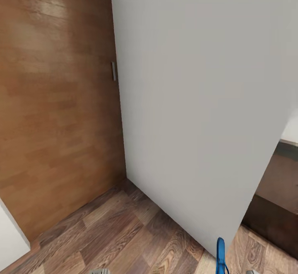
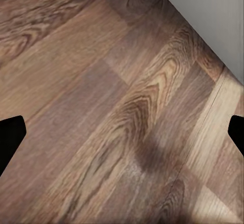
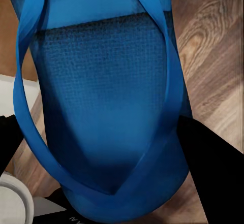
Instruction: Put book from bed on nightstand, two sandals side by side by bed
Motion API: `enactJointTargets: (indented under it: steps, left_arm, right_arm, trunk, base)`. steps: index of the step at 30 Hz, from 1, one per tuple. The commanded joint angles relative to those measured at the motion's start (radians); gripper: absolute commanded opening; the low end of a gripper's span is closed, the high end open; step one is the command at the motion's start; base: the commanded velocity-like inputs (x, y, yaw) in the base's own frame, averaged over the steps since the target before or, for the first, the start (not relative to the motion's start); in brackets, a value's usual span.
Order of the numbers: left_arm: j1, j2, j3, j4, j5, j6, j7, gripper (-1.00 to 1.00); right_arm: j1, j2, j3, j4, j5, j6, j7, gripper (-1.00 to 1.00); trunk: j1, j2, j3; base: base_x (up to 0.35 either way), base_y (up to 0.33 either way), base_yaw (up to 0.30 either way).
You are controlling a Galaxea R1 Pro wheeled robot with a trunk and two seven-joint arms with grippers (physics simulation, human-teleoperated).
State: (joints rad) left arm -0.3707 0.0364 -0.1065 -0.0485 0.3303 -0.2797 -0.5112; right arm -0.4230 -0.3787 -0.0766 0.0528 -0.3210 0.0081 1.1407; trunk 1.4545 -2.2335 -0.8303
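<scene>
Blue sandal clamped in right claw; left claw spread wide.

sandal: was bright blue, its sole finely dotted darker
floor: was brown wood-grain planks
wall: was plain pale grey
door: was warm orange-brown wood

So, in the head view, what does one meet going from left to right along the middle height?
Brown wooden door → small grey handle → large pale grey panel → dark brown furniture at the right edge.
</scene>
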Motion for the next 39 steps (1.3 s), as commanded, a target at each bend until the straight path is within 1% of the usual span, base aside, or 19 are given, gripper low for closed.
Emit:
enactJointTargets:
  steps: [1,8,29,39]
  left_arm:
    - [-0.001,0.0,-0.009,0.001,0.009,-0.004,-0.003,1.0]
    - [0.0,0.0,-0.009,0.001,0.009,-0.004,-0.003,1.0]
    - [-0.001,-0.001,-0.009,0.001,0.009,-0.004,-0.003,1.0]
    - [0.0,0.0,-0.009,0.001,0.009,-0.004,-0.003,1.0]
  right_arm:
    - [-0.002,0.0,-0.008,0.004,0.003,0.001,0.004,-1.0]
    - [-0.002,0.0,-0.008,0.004,0.003,0.001,0.005,-1.0]
    - [-0.002,0.0,-0.008,0.004,0.003,-0.007,0.005,-1.0]
    - [-0.002,0.0,-0.008,0.004,0.003,-0.007,0.005,-1.0]
  trunk:
    - [0.0,0.0,-0.001]
    - [0.0,0.0,-0.001]
    - [0.0,0.0,-0.001]
    - [0.0,0.0,-0.003]
  base:
    - [0.0,0.0,-0.23]
    - [0.0,0.0,-0.177]
    - [0.0,0.0,-0.01]
    - [0.0,0.0,-0.239]
